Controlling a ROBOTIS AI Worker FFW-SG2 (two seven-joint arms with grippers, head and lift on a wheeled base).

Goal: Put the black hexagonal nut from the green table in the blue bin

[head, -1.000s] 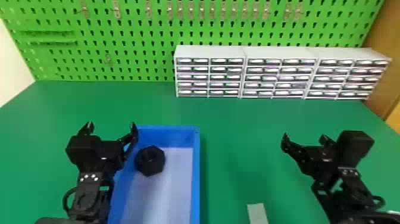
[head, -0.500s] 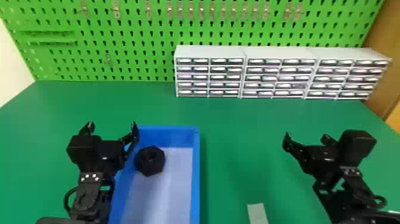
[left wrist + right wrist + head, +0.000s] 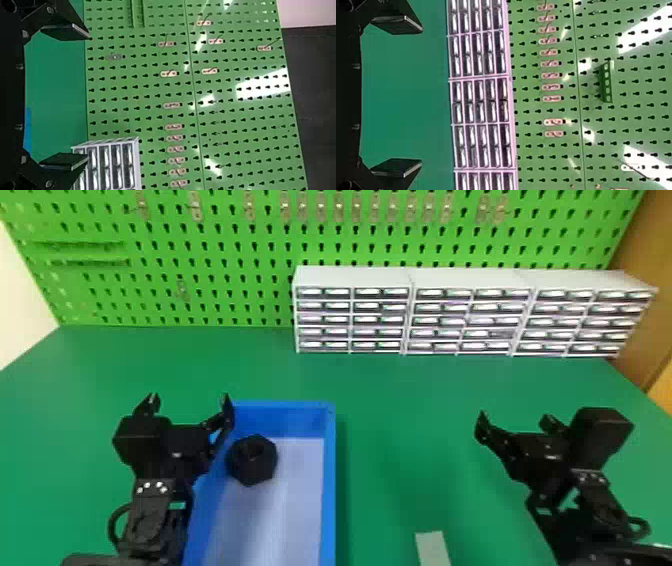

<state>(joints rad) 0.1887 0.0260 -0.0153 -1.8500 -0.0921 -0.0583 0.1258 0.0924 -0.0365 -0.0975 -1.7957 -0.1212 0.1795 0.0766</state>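
In the head view the black hexagonal nut [image 3: 252, 460] lies inside the blue bin [image 3: 329, 490], near its back left corner. My left gripper [image 3: 190, 406] stands open over the bin's left side, left of the nut, with nothing between its fingers. On the right, my right gripper [image 3: 515, 424] is open and holds nothing, well apart from the bin. The left wrist view has the left gripper [image 3: 88, 98] with its fingers wide apart, and a strip of the blue bin [image 3: 27, 130] beyond. In the right wrist view the right gripper [image 3: 421, 95] is spread above the green table [image 3: 403, 99].
White drawer cabinets [image 3: 470, 315] stand in a row at the table's back, against a green pegboard [image 3: 215, 245] with small metal hooks. A pale flat piece [image 3: 433, 547] lies near the front edge, between the bin and the right arm.
The right gripper has hardly moved. The left gripper, the nut and the bin have stayed in place.
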